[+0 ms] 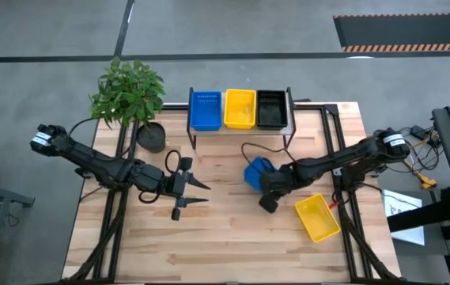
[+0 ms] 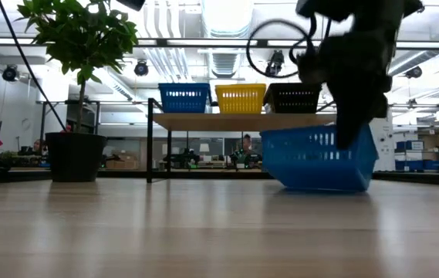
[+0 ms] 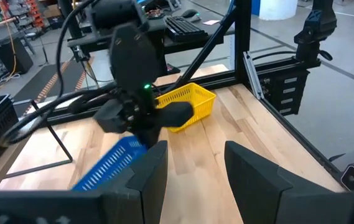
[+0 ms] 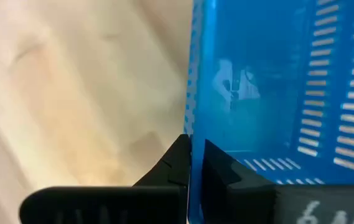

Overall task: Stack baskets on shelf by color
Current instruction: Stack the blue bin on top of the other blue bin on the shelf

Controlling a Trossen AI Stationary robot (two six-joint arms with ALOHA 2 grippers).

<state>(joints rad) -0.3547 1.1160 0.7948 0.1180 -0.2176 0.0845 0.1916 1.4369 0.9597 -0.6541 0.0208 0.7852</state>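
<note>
High view: a potted plant (image 1: 130, 99) stands at the worktop's (image 1: 225, 237) ten o'clock corner, just beside the shelf (image 1: 240, 127) at twelve o'clock, which carries a blue (image 1: 205, 110), a yellow (image 1: 240, 108) and a black basket (image 1: 271, 109) side by side. Right of centre, the right end effector (image 1: 266, 184) is clenched on the rim of a loose blue basket (image 1: 258, 172); another yellow basket (image 1: 317, 218) lies near it at four o'clock. The left end effector (image 1: 197, 192) rests released at centre-left, holding nothing.

Low view: the gripped blue basket (image 2: 319, 158) sits tilted on the pale wood, partly masking the shelf legs; a bright workshop lies behind.

Left wrist view: a black metal frame edges the worktop.

Right wrist view: both fingertips pinch the basket wall.
</note>
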